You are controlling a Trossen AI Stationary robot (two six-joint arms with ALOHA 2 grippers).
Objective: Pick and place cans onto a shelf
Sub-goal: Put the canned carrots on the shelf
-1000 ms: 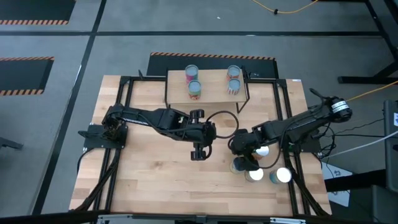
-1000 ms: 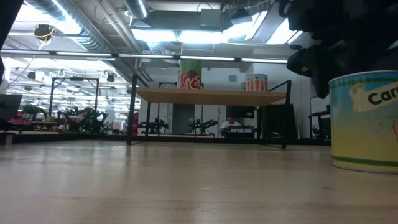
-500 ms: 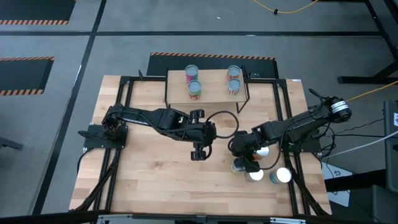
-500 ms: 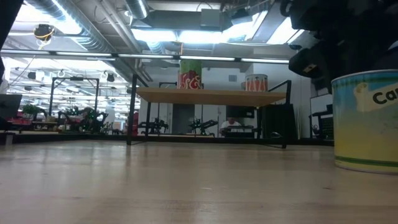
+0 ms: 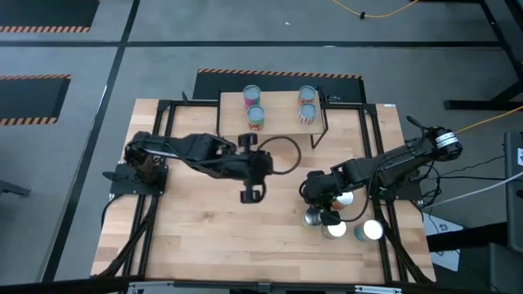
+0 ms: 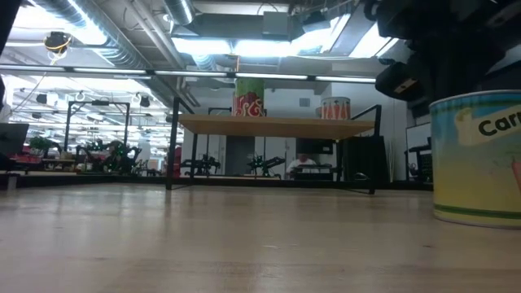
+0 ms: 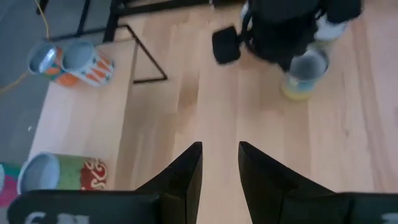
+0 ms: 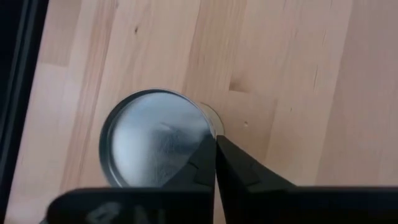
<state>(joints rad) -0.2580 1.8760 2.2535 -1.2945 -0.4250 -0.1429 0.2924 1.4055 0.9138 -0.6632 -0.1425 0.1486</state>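
The cans nearest the front of the table (image 5: 188, 237) are a cluster at the right: a silver-topped can (image 5: 312, 217) stands upright with a white-topped can (image 5: 333, 230) just beside it and another white-topped can (image 5: 372, 230) further right. The right pincer (image 5: 325, 208) is at the silver-topped can, at its rim rather than around it. In the right wrist view its fingers (image 8: 230, 165) are pressed together, their tips at the edge of the can's round lid (image 8: 152, 140); whether they touch the lid or have hold of its rim is hard to tell. The low view shows a yellow and blue can (image 6: 476, 159) close up, standing on the table. Nearer the middle, the left pincer (image 5: 250, 194) hovers over bare wood, fingers (image 7: 186, 171) parted and released, well apart from every can. At the back, the shelf (image 5: 282, 118) carries four cans (image 5: 254, 118) in two pairs.
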